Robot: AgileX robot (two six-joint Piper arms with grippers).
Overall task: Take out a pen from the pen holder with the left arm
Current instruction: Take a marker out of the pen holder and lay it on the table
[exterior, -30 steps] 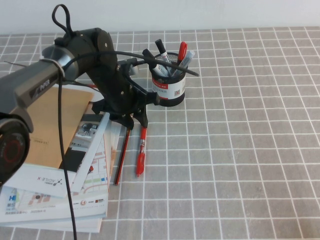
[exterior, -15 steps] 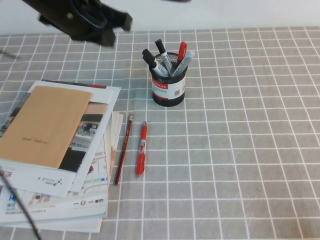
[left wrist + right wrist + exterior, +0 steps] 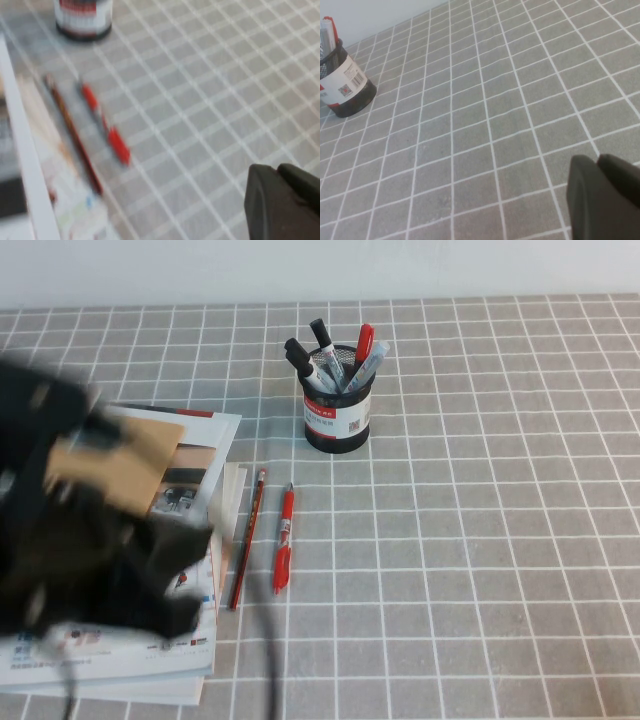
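Black mesh pen holder stands upright on the grey tiled table, markers and a red-capped pen still in it; a red pen already lies flat near the holder, toward the robot, beside a pencil. By my reading the taking-out is done. The left gripper is closed on nothing, well apart from the holder. What remains is only to park the arm clear of the pens.

The high view shows the left arm as a dark smear over the booklets, left of the holder; only the wrist view shows its jaws shut and empty. The right gripper, absent from the high view, looks closed and empty, well apart from the holder over bare tiles.
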